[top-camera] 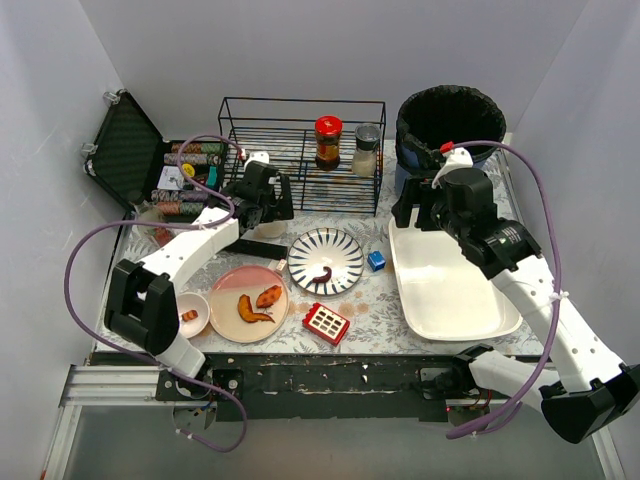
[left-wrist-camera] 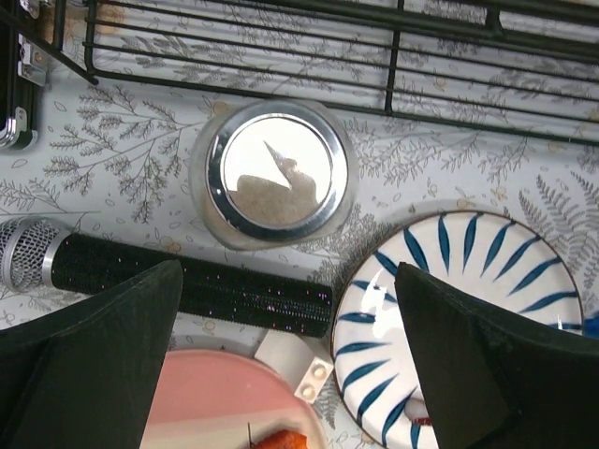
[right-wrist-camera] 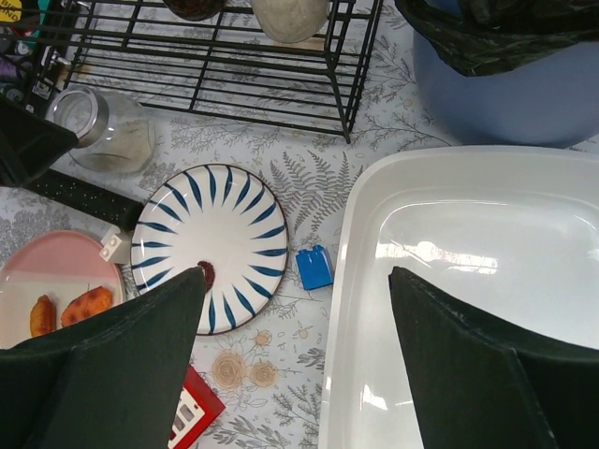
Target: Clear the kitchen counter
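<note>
Table (top-camera: 370, 300): fern-print top, spans the view ahead of both arm bases. Striped plate (top-camera: 326, 260) near its centre, one dark scrap on it.

- Left of plate: pink plate (top-camera: 249, 303) with food, then small bowl (top-camera: 190, 313).
- Near side: red block (top-camera: 327, 322).
- Right: blue block (top-camera: 376, 260), then white tub (top-camera: 450, 280).
- Behind: wire rack (top-camera: 300, 150) holding two jars.

Left claw (left-wrist-camera: 288, 309) spread wide, empty, above glass jar (left-wrist-camera: 276, 173) and black rod (left-wrist-camera: 187, 281), between plate and rack. Right claw (right-wrist-camera: 298, 281) spread wide, empty, over the tub's far left corner.

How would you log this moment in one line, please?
left hand: open, facing lidded jar | right hand: open, facing blue block beside white tub | kitchen counter: not cleared
</note>
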`<state>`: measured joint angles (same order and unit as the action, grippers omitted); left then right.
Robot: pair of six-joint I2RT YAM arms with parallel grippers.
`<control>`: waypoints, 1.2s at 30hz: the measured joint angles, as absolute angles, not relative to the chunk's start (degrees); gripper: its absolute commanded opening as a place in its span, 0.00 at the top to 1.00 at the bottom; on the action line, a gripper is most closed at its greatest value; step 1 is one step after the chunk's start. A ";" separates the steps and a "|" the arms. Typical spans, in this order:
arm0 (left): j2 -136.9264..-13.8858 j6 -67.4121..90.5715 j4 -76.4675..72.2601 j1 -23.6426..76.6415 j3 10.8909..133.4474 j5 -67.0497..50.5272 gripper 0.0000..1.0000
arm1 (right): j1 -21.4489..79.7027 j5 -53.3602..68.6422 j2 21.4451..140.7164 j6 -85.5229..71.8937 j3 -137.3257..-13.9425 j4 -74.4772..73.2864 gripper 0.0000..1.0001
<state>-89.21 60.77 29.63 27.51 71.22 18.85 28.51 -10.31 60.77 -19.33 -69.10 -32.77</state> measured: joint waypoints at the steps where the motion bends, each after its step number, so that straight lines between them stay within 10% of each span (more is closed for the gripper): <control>1: -89.47 61.04 28.86 27.09 71.07 18.81 0.02 | 28.51 -10.31 60.45 -19.33 -68.71 -32.73 0.12; 23: -99.24 62.17 20.80 22.24 71.46 14.33 0.02 | 28.51 -10.55 59.59 -19.09 -66.94 -32.88 0.12; 32: -100.57 60.14 20.56 22.24 74.04 14.44 0.30 | 28.51 -10.59 59.61 -18.87 -66.87 -32.88 0.12; 36: -100.62 58.98 20.75 22.24 74.32 14.41 0.18 | 28.51 -10.57 59.61 -18.85 -66.85 -32.88 0.12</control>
